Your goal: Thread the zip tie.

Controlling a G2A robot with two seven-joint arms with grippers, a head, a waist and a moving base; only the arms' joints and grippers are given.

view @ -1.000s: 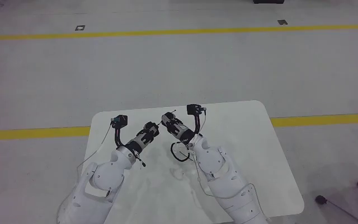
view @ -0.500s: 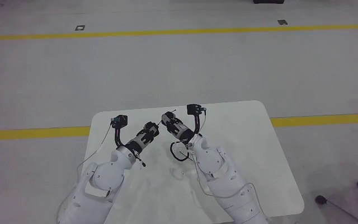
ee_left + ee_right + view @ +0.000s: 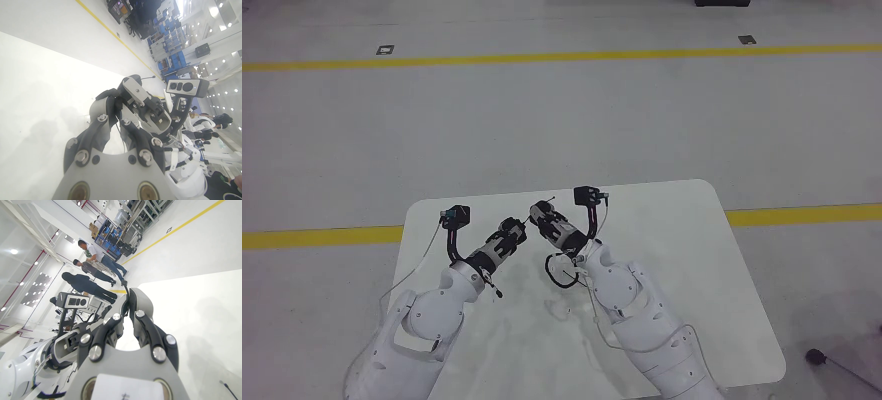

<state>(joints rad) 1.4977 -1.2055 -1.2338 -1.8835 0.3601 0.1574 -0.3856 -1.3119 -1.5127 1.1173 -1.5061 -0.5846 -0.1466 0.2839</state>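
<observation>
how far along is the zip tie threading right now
Done: the zip tie is off the table, its head poking out of the shut right gripper. In hand: the left gripper, shut on what looks like the tail, sits close by. Left: apparently, feeding the tail through the head and pulling it snug.

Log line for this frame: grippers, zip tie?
right gripper: shut on zip tie, head past fingertips | left gripper: shut on zip tie too | tips nearly meet over table

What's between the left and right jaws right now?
In the top view, only a narrow gap spanned by the zip tie over the rounded white table separates the left gripper and right gripper.
</observation>
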